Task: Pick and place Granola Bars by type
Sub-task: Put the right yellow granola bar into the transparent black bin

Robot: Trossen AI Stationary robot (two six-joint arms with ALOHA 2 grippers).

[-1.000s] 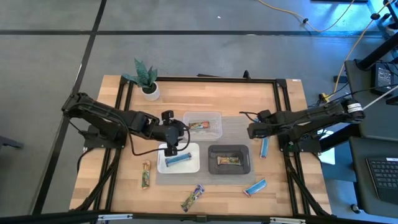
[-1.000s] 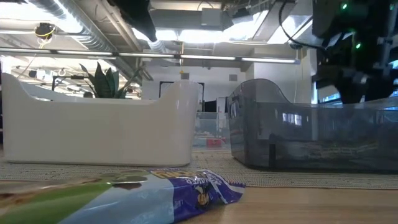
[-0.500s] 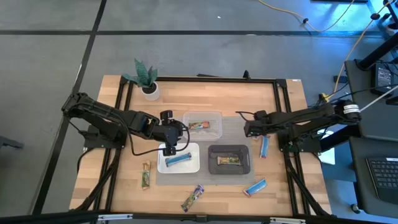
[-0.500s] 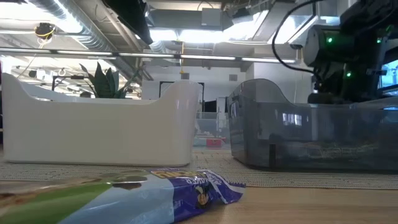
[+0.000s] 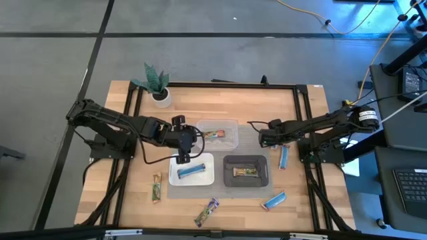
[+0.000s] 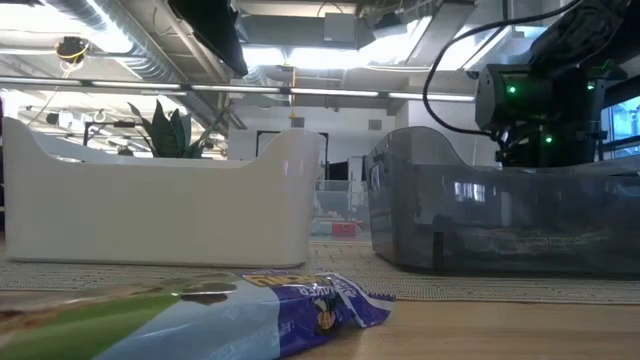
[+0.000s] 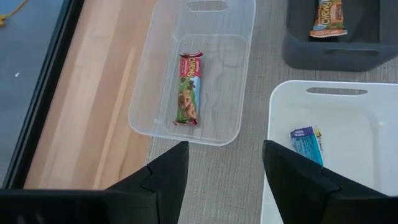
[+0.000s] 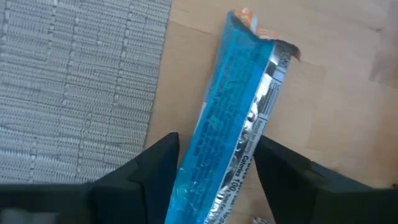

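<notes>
The right gripper (image 8: pixel 211 186) hangs parted, straddling the near end of a blue bar (image 8: pixel 233 124) on bare wood by the mat's (image 8: pixel 68 74) right edge; the bar's length runs straight ahead between the fingers. The left gripper (image 7: pixel 224 180), parted and empty, waits over the trays.

The left arm reached in from the table's left edge, elbow bent, its wrist turned toward the middle. The left gripper (image 5: pixel 181 158) pointed down with its fingers (image 7: pixel 166 176) spread apart and nothing between them. The right arm stretched in from the right edge, nearly straight and low. The right gripper (image 5: pixel 262 141) had its fingers (image 8: pixel 160 163) parted.
</notes>
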